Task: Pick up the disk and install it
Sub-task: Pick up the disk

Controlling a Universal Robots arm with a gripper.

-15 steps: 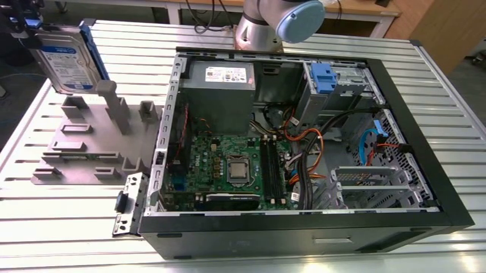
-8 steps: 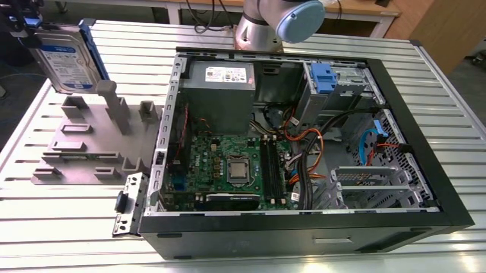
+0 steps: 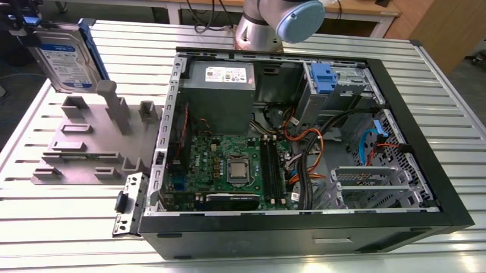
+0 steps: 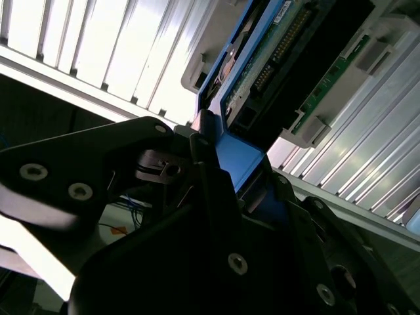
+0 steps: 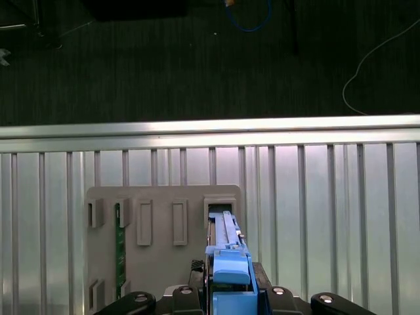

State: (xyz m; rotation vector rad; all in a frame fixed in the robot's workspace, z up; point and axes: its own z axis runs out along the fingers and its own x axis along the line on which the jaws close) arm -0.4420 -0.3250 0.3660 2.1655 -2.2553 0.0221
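The disk (image 3: 65,57) hangs upright above the grey fixture (image 3: 91,142) at the exterior view's left, its blue-and-white label facing the camera and a blue carrier around it. My gripper (image 3: 25,24) is shut on the carrier's upper end at the frame's corner. In the first wrist view the blue carrier (image 5: 230,272) sits between my gripper (image 5: 230,295) fingers, above a slot of the fixture (image 5: 164,216). The second wrist view shows my gripper (image 4: 223,164) with its black fingers (image 4: 210,197) clamping the carrier, and the disk (image 4: 289,52) with its green circuit side showing.
An open computer case (image 3: 402,131) lies on the slatted metal table (image 3: 61,227), with motherboard, cables and a small blue bracket (image 3: 322,77) in the drive bay. A grey box (image 3: 220,74) sits at its back. The arm's base (image 3: 266,23) stands behind it. A green board (image 5: 119,243) stands in the fixture.
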